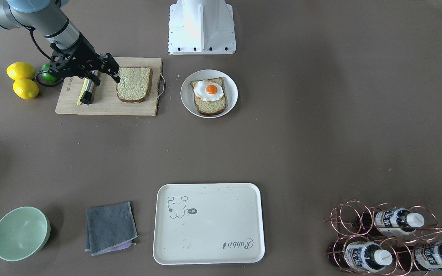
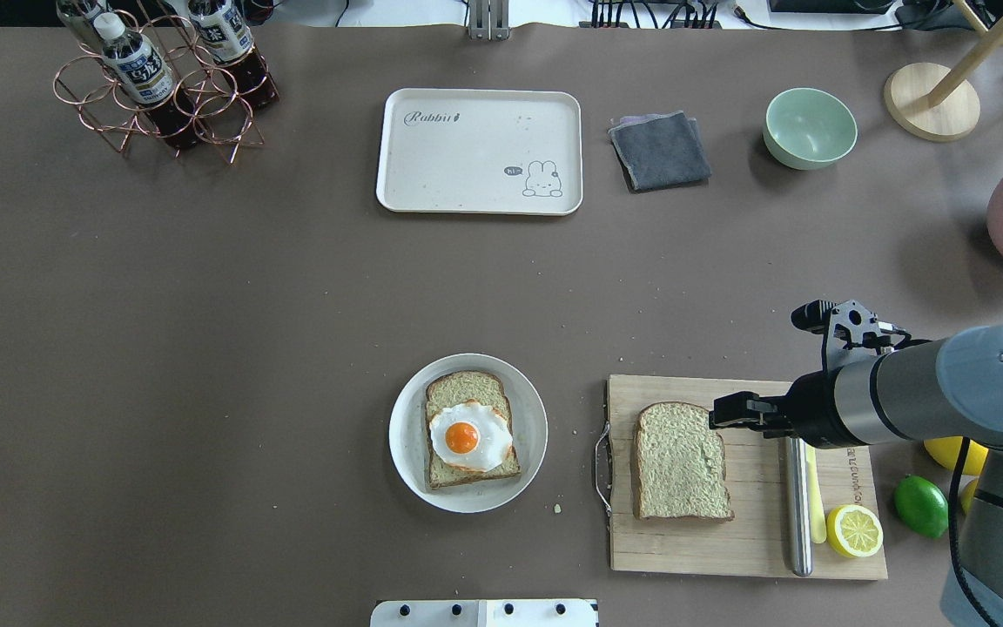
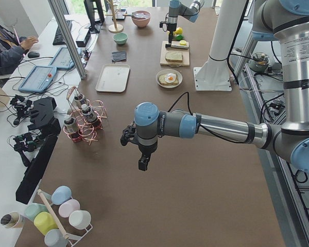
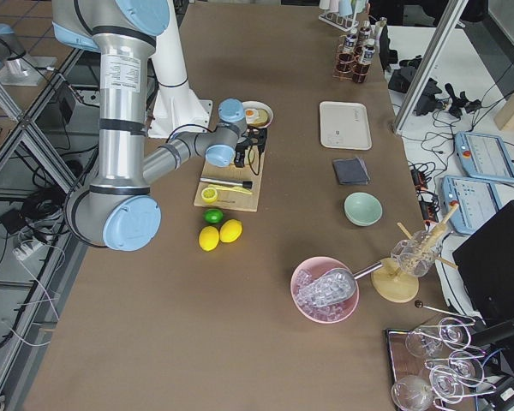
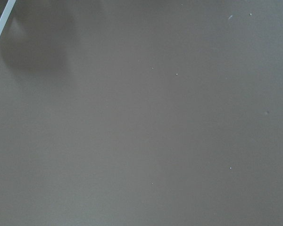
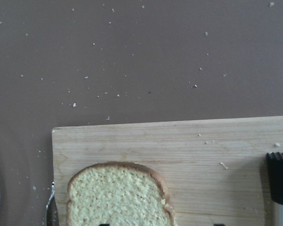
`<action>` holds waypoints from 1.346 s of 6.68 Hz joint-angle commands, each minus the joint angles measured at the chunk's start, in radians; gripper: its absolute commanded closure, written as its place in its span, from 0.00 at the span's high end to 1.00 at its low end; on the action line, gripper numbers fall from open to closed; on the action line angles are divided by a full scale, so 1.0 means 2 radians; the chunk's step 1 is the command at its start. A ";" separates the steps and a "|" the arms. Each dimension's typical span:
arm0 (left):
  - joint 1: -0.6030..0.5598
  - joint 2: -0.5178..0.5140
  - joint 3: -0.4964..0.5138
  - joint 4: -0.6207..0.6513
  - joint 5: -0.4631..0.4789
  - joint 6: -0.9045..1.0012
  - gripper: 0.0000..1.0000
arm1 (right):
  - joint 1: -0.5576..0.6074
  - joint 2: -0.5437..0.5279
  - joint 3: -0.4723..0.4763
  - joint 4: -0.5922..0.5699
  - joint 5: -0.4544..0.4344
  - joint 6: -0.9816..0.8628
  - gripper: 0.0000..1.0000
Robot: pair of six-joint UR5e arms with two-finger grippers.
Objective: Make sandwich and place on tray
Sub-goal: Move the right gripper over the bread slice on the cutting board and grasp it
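Note:
One bread slice point(image 1: 134, 84) lies on the wooden cutting board point(image 1: 106, 105). It also shows in the right wrist view point(image 6: 118, 197). The other slice, with the fried egg point(image 1: 209, 91) on top, sits on the round white plate point(image 1: 229, 82). The cream tray point(image 1: 209, 224) is bare at the table's far side. My right gripper point(image 1: 107, 78) is open, empty and low over the board. It straddles the slice's edge on the knife side. My left gripper point(image 3: 143, 163) hangs over bare table far to the left, and it is empty, but I cannot tell whether it is open or closed.
A knife point(image 1: 86, 92) lies on the board beside my right gripper, with a lemon half point(image 2: 854, 529) near it. Two lemons point(image 1: 21, 71) and a lime point(image 2: 919, 505) sit beyond the board. A green bowl point(image 1: 20, 233), grey cloth point(image 1: 109, 228) and bottle rack point(image 1: 390, 237) flank the tray.

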 commanded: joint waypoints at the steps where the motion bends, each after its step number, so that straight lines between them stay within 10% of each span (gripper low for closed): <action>1: 0.000 0.003 0.000 0.000 -0.009 0.000 0.98 | -0.037 0.001 -0.011 0.001 -0.034 0.002 0.71; 4: 0.000 0.005 0.000 0.000 -0.009 0.000 0.98 | -0.045 0.015 -0.030 0.001 -0.034 0.002 0.64; 6: -0.001 0.006 -0.001 0.000 -0.009 0.001 0.98 | -0.048 0.014 -0.031 0.001 -0.034 0.002 0.40; 7: -0.001 0.009 -0.002 0.000 -0.009 0.001 0.98 | -0.048 0.014 -0.031 0.001 -0.034 0.001 0.00; 9: -0.001 0.009 -0.001 0.000 -0.009 0.001 0.98 | -0.045 0.015 -0.020 0.001 -0.030 0.001 0.00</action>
